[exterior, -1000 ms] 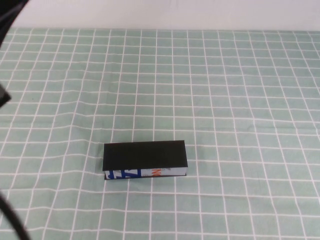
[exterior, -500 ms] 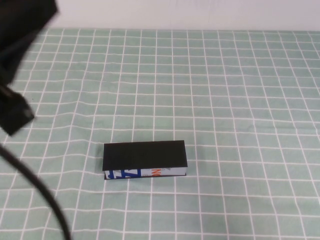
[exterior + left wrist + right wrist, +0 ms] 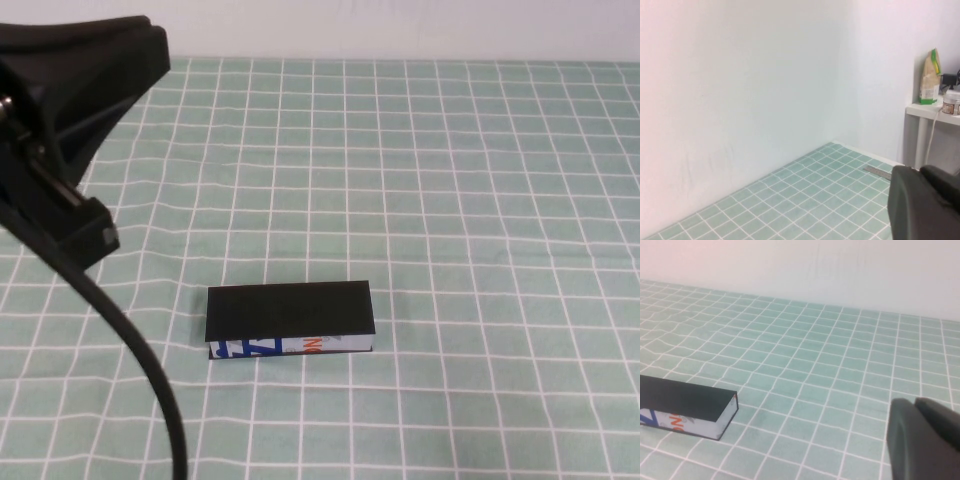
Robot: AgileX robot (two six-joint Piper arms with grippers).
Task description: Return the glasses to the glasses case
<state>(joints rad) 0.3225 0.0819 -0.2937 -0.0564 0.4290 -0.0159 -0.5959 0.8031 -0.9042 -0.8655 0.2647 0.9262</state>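
The glasses case (image 3: 290, 312) lies shut on the green checked cloth, a little left of the middle and near the front, its white printed long side facing me. It also shows in the right wrist view (image 3: 682, 401). The glasses are out of view. My left arm (image 3: 70, 120) is raised high over the table's left side, well away from the case. My left gripper (image 3: 920, 172) points at the wall, its fingers together and empty. My right gripper (image 3: 915, 406) hovers low to the right of the case, fingers together and empty; it is outside the high view.
The green checked cloth (image 3: 480, 200) covers the table. A metal ruler (image 3: 877, 172) lies at the cloth's far edge. A white shelf (image 3: 932, 111) with a bag and a jar stands beyond the table. A black cable (image 3: 140, 360) hangs from the left arm.
My left arm has swung in from the left edge and now fills the upper left of the high view. The case has not moved.
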